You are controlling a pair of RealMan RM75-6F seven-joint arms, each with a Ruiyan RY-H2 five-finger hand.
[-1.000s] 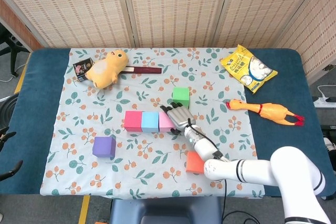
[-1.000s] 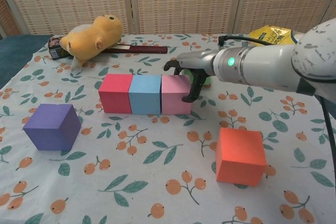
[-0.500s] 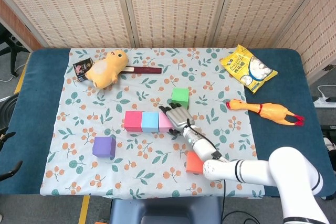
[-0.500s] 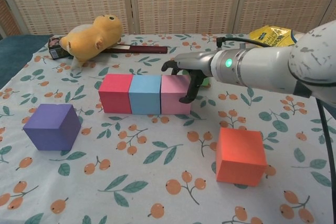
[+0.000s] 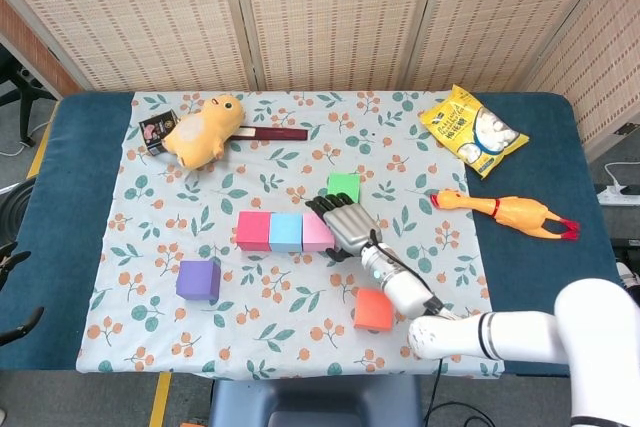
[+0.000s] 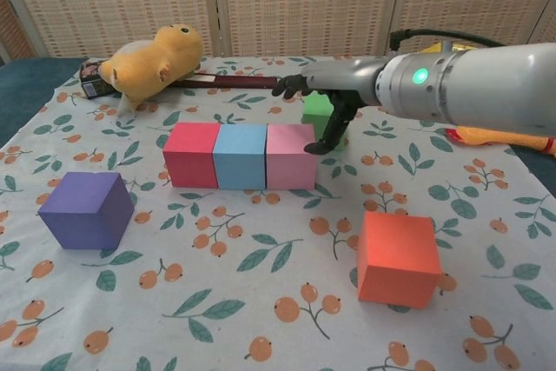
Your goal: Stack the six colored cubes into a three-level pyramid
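Note:
Three cubes stand side by side in a row: red (image 5: 253,230) (image 6: 192,155), blue (image 5: 286,232) (image 6: 240,155) and pink (image 5: 314,237) (image 6: 289,156). A green cube (image 5: 343,185) (image 6: 317,109) sits behind the row's right end. The purple cube (image 5: 198,279) (image 6: 86,209) is alone at the front left. The orange cube (image 5: 373,309) (image 6: 398,257) is at the front right. My right hand (image 5: 347,225) (image 6: 334,89) hovers just right of and above the pink cube, fingers spread, holding nothing. It partly hides the green cube in the chest view. My left hand appears only at the left edge of the head view.
A yellow plush toy (image 5: 203,130) lies at the back left by a dark box (image 5: 156,130) and a dark red bar (image 5: 272,133). On the right lie a snack bag (image 5: 472,130) and a rubber chicken (image 5: 505,212).
My right hand has lifted off the pink cube's right side and drawn up and to the right. The cubes have not moved.

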